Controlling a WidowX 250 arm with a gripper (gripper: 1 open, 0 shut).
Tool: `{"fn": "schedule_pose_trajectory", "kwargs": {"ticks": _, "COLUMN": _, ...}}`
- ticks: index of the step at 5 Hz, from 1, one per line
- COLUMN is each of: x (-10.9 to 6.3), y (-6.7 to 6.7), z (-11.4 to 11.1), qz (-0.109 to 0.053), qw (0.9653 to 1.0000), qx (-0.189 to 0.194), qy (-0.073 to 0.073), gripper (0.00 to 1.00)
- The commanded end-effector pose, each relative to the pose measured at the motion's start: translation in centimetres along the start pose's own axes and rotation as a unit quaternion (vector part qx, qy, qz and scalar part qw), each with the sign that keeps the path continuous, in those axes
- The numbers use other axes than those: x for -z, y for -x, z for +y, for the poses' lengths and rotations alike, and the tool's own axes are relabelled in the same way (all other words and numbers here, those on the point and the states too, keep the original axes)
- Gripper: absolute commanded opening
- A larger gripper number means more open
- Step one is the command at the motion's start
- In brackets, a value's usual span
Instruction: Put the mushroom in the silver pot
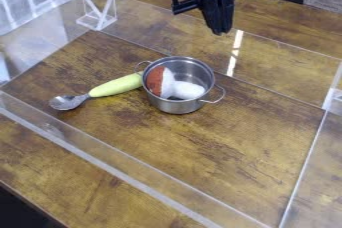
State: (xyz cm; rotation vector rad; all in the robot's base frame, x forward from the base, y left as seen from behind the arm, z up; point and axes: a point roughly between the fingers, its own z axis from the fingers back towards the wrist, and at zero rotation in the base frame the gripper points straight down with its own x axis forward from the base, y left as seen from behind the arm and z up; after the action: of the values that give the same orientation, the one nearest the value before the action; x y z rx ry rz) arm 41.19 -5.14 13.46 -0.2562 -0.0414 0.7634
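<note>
Sitting inside shiny steel pot (179,84): mushroom (168,82), red-brown cap left, white stem right. Black gripper (218,25) above and behind pot, fingers together, holding nothing. Left of pot: grey spoon with yellow-green handle (116,85), on wood table (214,152). Clear walls around work area. No readable writing.

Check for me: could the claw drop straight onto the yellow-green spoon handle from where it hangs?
Probably not straight down. The shut claw hangs high behind the silver pot; the yellow-green spoon handle lies left of the pot, uncovered, with the spoon's bowl at its far end. After shifting sideways, nothing blocks it.
</note>
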Motion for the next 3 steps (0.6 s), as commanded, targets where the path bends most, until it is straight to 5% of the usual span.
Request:
{"fn": "schedule_pose_trajectory", "kwargs": {"ticks": 1, "x": -3.3, "y": -0.5, "z": 1.1, "qz": -0.021, "qw": 0.9992, "qx": 0.008, "qy": 0.033, "gripper": 0.0}}
{"fn": "schedule_pose_trajectory", "kwargs": {"ticks": 2, "x": -4.2, "y": -0.8, "z": 1.6, "qz": -0.014, "qw": 0.9988, "qx": 0.023, "qy": 0.041, "gripper": 0.0}}
{"fn": "schedule_pose_trajectory", "kwargs": {"ticks": 3, "x": -3.1, "y": -1.3, "z": 1.2, "qz": -0.013, "qw": 0.9989, "qx": 0.021, "qy": 0.04, "gripper": 0.0}}
